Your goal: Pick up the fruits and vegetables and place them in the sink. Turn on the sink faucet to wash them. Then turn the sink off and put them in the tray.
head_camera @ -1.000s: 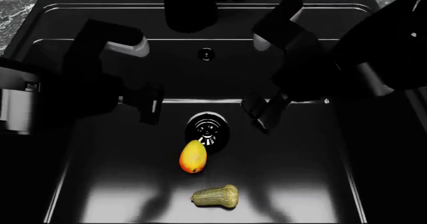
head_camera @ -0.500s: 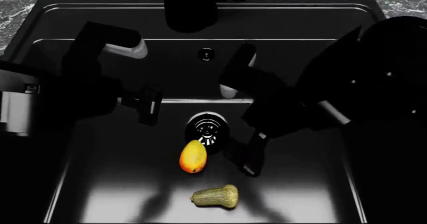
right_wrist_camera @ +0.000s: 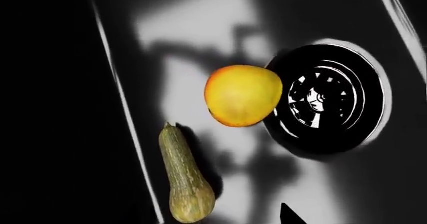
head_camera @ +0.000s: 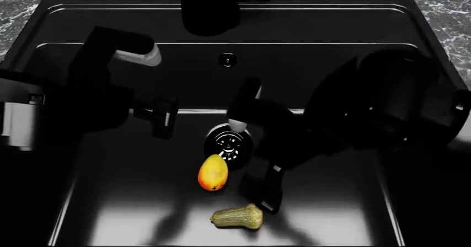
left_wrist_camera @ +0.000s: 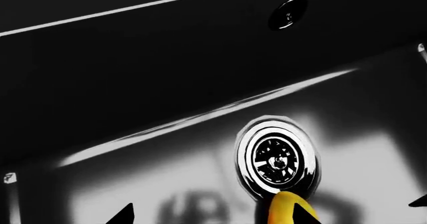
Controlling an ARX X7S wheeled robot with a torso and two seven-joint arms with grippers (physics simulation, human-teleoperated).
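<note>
Squash (head_camera: 237,218) lies nearest me on the sink (head_camera: 110,203) floor, its bulbous end pointing right, and my right end effector (head_camera: 263,193) has swung down from the far right over the last second to hang just above and beside that end. I cannot tell whether its fingers are apart or together; they are dark against the black basin. I judge the washing finished and the move to the tray starting. Mango (head_camera: 213,172) rests a little farther in, touching the drain (head_camera: 229,143) rim. My left end effector (head_camera: 163,117) has stayed put beyond it, its state also unclear.
</note>
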